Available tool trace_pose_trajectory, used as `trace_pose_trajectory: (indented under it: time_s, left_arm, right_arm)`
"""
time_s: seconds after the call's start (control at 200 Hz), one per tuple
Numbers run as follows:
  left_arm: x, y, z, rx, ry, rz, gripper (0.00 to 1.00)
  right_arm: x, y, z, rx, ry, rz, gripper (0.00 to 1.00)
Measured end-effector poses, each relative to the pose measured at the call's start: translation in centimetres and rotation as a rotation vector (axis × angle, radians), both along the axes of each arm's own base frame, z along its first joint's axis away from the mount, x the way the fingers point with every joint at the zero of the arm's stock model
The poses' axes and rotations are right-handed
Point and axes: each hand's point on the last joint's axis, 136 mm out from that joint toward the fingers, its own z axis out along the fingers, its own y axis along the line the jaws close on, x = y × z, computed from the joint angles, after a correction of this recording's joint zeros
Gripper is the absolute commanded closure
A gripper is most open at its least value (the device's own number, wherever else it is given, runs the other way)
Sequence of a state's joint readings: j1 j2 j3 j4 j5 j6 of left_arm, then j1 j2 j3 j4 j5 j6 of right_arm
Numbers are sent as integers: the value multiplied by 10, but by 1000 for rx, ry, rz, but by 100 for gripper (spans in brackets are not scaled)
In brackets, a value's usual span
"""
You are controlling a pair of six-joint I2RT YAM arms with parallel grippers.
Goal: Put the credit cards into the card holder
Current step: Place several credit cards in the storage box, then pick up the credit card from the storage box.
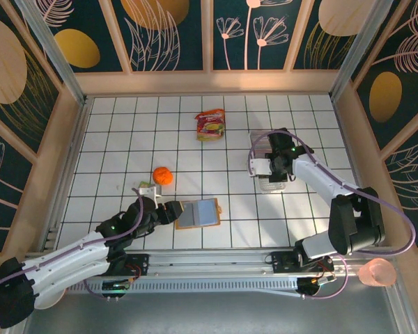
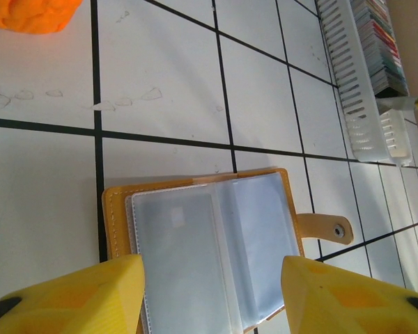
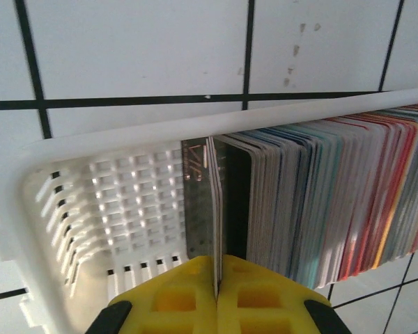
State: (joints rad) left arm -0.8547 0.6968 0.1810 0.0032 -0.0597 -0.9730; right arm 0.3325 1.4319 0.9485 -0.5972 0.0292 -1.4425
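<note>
The top external camera looked steeply down from above and behind the arm bases, and we saw the whole white tiled table (image 1: 125,139) from afar. The left wrist camera looked down past the yellow left gripper (image 2: 212,296), close over the open orange-brown leather-like card holder (image 2: 209,243). The right wrist camera sat closer, behind the yellow right gripper (image 3: 216,296), facing into the long white slotted plastic tray (image 3: 90,202) of thin mixed-colour plastic credit cards (image 3: 320,202). We also saw that tray at the left wrist view's upper right.

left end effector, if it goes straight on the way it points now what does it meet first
Most likely the open card holder, lying flat just ahead of the spread fingers of the left end effector. Depth is unclear, but nothing sits nearer.
</note>
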Motion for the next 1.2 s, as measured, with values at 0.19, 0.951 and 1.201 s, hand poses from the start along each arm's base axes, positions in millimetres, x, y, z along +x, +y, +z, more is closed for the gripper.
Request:
trace_pose_trajectory:
  time_s: [0.19, 0.951, 1.201]
  left_arm:
    - [0, 0, -1, 2, 4, -3, 46]
    - [-3, 1, -7, 9, 14, -6, 46]
    - [-3, 1, -7, 8, 15, -4, 47]
  right_arm:
    - [13, 1, 2, 1, -59, -7, 79]
    - [35, -4, -28, -39, -167, -1, 6]
    - [39, -3, -26, -43, -184, 3, 26]
